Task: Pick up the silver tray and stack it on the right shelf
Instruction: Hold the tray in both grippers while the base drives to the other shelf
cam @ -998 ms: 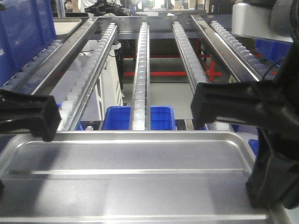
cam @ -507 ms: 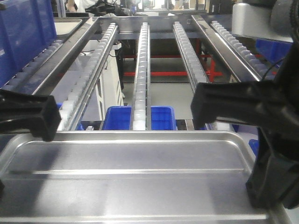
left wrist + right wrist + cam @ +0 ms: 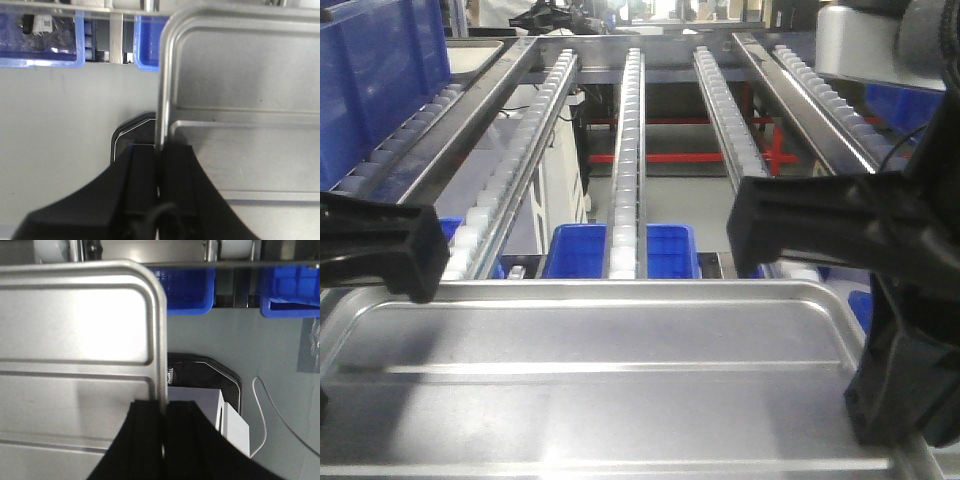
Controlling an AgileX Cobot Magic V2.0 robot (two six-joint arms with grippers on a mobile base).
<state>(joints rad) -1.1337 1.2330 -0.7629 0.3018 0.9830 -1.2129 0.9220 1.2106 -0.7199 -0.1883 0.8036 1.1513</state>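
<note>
1. Since the earlier frame, the right shelf (image 3: 627, 150) sits slightly farther away.
2. We hold the silver tray (image 3: 620, 400) aloft before it; left fingers (image 3: 142, 172) and right fingers (image 3: 186, 432) clamp its side rims.
3. Grasp done; stacking remains.

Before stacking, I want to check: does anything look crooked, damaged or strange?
Nothing stands out. The silver tray looks level and undented, the left hand and right hand each clamp one side rim, and the right shelf rails run straight.
</note>
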